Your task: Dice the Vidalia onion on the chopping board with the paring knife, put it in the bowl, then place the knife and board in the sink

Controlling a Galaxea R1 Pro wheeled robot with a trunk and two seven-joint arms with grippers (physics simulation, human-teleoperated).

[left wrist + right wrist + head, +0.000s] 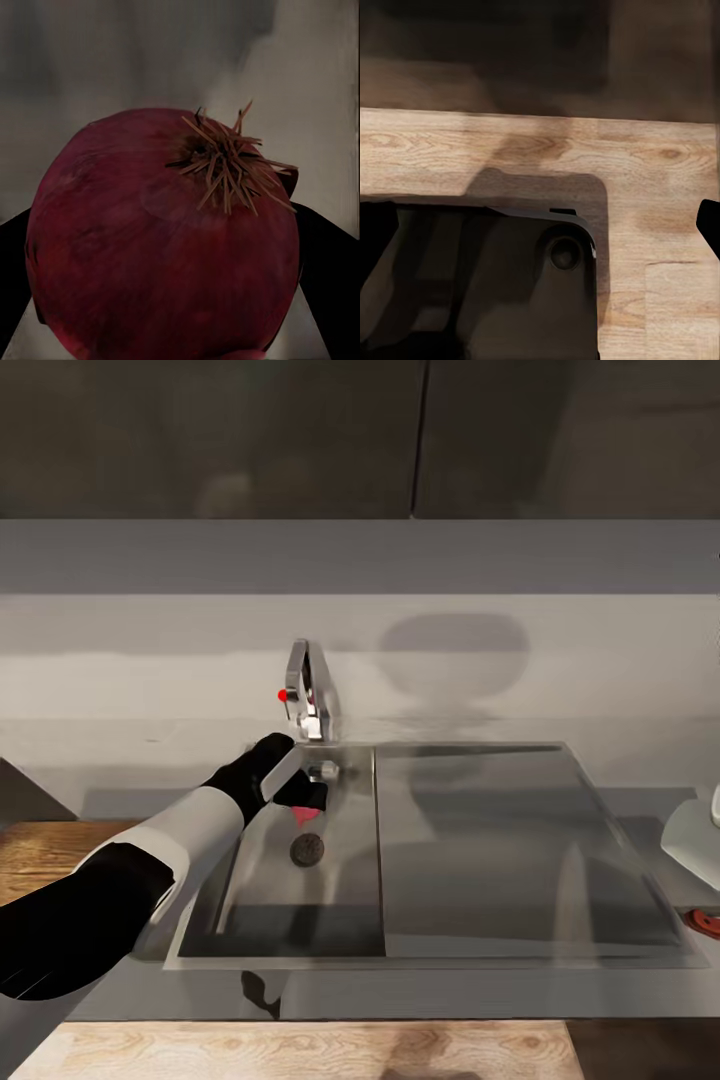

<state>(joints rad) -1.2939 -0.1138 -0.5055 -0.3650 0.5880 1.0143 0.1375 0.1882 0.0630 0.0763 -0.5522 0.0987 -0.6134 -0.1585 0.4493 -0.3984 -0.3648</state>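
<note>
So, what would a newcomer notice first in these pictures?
Probably the dark red onion with its dry straw-like roots, looming close in the left wrist view between the two dark fingers. In the head view, the left claw reaches into the steel sink, just below the tap with its red knob.

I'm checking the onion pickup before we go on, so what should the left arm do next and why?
Probably lift straight up out of the sink. The left gripper sits low in the basin above the drain, below the tap, and the left wrist view shows the onion between its dark fingers, apparently gripped.
</note>
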